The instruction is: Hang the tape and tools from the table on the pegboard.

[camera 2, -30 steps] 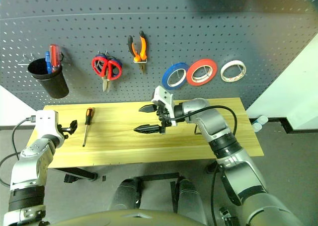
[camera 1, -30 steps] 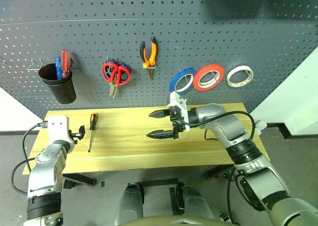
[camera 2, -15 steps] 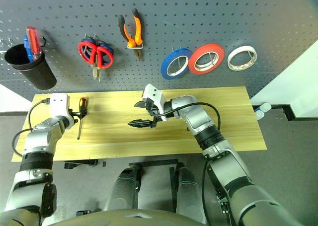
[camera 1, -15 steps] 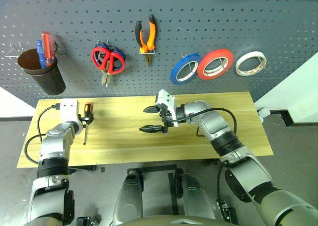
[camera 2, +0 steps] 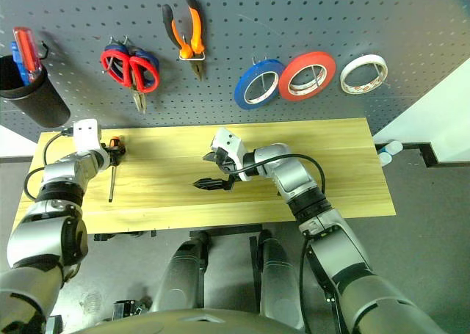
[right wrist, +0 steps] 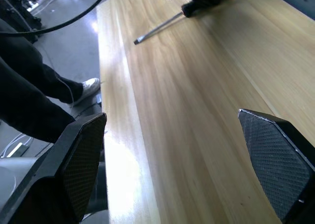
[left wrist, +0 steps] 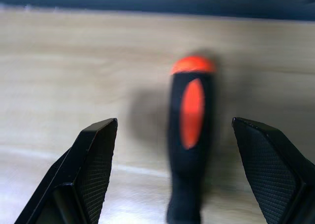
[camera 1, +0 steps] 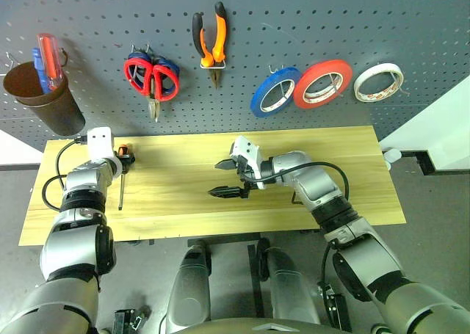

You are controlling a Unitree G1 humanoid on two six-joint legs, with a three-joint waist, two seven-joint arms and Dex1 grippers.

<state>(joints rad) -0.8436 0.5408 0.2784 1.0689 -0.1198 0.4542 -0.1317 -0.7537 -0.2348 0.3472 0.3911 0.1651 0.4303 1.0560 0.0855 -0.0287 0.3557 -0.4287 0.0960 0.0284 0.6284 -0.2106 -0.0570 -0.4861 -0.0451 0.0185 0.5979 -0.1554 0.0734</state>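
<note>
Left gripper sits low over the far-left part of the table, its two black fingers spread wide to either side of the screwdriver; neither finger touches the orange-and-black handle, which lies flat on the wood between them. From the head views the screwdriver lies with its handle toward the wall and its thin shaft pointing toward the near edge of the table. Right gripper hangs above the middle of the table, pointing toward the robot's left, with its fingers wide apart and nothing between them; its wrist view looks along bare planks to the screwdriver at the far end, and a person's dark trouser leg and pale shoe show on the floor beside the table. Beyond the table stands the pegboard. On it, from the robot's left, hang a dark cup holding a red and a blue screwdriver, red-handled scissors in front of a blue-handled pair, orange-and-black pliers, a blue roll, a red roll overlapping it, and the cream-white tape at the right end.
</note>
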